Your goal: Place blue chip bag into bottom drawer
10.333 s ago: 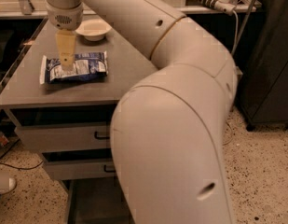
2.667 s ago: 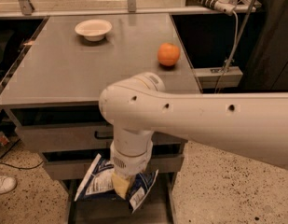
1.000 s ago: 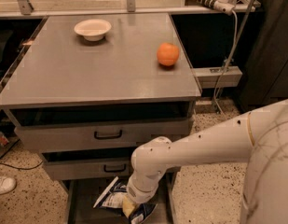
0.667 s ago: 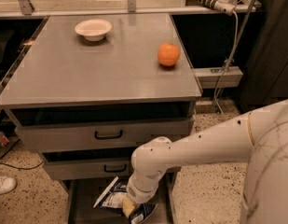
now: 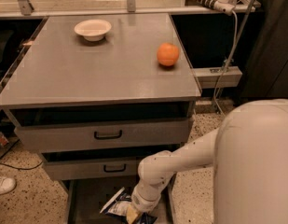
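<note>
The blue chip bag point(image 5: 115, 207) is down inside the open bottom drawer point(image 5: 85, 200), at the frame's lower edge. My gripper point(image 5: 132, 214) is right next to the bag, low in the drawer, and is shut on the bag's middle. The wrist covers part of the bag. My white arm point(image 5: 181, 157) reaches down to it from the right, in front of the cabinet.
The grey cabinet top point(image 5: 87, 73) carries a white bowl point(image 5: 92, 29) at the back and an orange fruit point(image 5: 168, 54) at the right. The two upper drawers point(image 5: 106, 135) stand slightly pulled out above the bottom one. A white shoe point(image 5: 3, 185) lies on the floor at left.
My gripper has sunk a little lower into the bottom drawer with the bag, and the arm's bulk has shifted left and nearer the camera.
</note>
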Controlling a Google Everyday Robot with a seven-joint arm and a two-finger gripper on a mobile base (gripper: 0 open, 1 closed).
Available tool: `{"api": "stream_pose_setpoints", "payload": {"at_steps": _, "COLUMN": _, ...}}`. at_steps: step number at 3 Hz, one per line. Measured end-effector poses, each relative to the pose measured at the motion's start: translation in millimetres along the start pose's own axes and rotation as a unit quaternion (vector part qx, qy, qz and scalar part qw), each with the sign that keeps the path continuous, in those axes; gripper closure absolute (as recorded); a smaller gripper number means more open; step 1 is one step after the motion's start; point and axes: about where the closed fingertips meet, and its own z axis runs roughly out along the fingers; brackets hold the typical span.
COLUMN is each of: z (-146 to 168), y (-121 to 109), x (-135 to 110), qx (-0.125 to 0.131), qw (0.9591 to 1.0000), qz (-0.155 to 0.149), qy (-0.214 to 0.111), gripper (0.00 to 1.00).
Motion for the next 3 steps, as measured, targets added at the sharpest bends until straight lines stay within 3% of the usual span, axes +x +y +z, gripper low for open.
{"api": "stream_pose_setpoints", "payload": {"at_steps": 1, "z": 52.2, "y": -25.1, "x": 10.5, "qx": -0.037, "qw": 0.9982, "qz": 0.043, "qy": 0.021, "gripper": 1.0}}
{"api": "stream_pose_setpoints", "payload": {"at_steps": 3, "z": 68.0, "y": -22.5, "x": 19.6, "qx": -0.047, "qw": 0.9971, "qz": 0.049, "qy": 0.035, "gripper": 1.0}}
